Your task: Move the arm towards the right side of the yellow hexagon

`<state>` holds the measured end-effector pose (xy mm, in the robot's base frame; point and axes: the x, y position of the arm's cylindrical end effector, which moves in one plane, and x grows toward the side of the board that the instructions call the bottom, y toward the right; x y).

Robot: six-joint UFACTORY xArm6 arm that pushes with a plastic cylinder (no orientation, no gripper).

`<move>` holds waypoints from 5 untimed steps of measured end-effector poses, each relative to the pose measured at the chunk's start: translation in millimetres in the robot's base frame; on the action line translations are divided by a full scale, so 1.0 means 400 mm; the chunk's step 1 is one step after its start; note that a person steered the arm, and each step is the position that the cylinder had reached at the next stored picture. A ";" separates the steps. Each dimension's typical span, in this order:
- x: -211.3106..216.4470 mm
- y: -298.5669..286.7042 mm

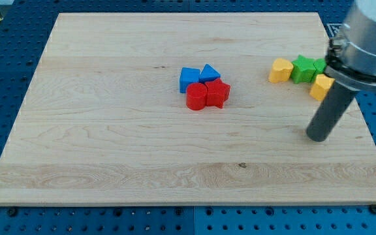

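Note:
The yellow hexagon [320, 86] lies near the board's right edge, partly hidden behind my rod. My tip [318, 138] rests on the board just below it, slightly to the view's left. A yellow heart-like block [281, 70] sits at the left end of the same cluster, with a green star-like block [302, 68] and another green block [320, 65] between it and the rod.
Near the board's middle a blue block [188, 79], a blue triangle [209, 72], a red cylinder [196, 97] and a red star-like block [217, 94] sit packed together. The wooden board [109, 130] lies on a blue perforated table.

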<state>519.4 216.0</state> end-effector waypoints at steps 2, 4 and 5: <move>-0.100 0.145; -0.238 0.153; -0.248 0.153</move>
